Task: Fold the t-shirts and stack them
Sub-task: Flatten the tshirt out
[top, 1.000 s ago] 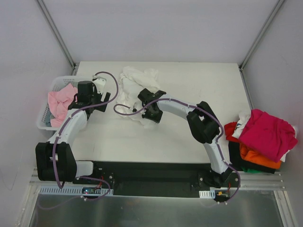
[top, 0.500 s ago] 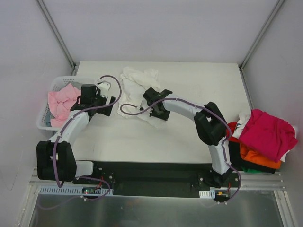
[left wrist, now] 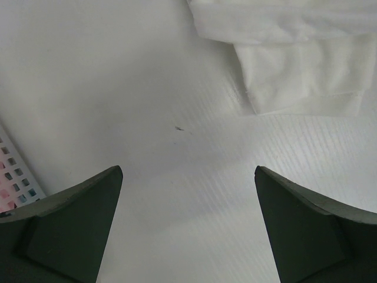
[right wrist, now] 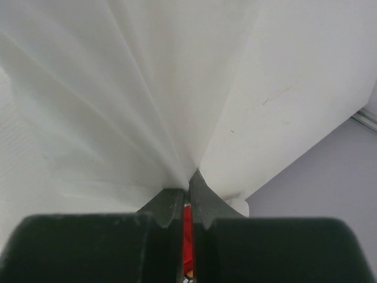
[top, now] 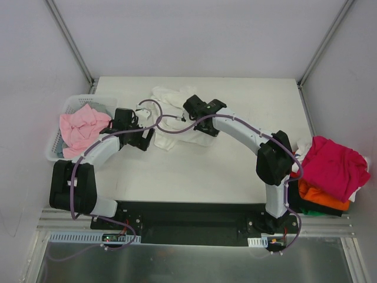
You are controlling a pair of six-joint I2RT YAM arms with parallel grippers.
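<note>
Overhead view of a white table (top: 235,171) with two robot arms reaching in from its near edge; a crumpled white tee (top: 169,99) lies at the far middle of the table, between the two grippers; the right gripper (top: 203,113) is pinched tight on a fold of that tee, and its wrist view shows the cloth fanning out in pleats from the closed tips; the left gripper (top: 143,134) hovers just beside the tee's left edge, jaws spread wide with nothing between them; its wrist view shows bare table below and a hemmed corner of the tee ahead; a pink tee (top: 79,127) sits in a white basket (top: 69,105) at the left edge; at the right edge a loose pile holds a magenta tee (top: 333,165) over an orange tee (top: 318,197) and a dark tee (top: 300,203); the step in hand appears to be spreading the white tee flat before folding; the next move likely calls for the left gripper to reach forward and take the hemmed corner, so both arms can draw the cloth taut.
</note>
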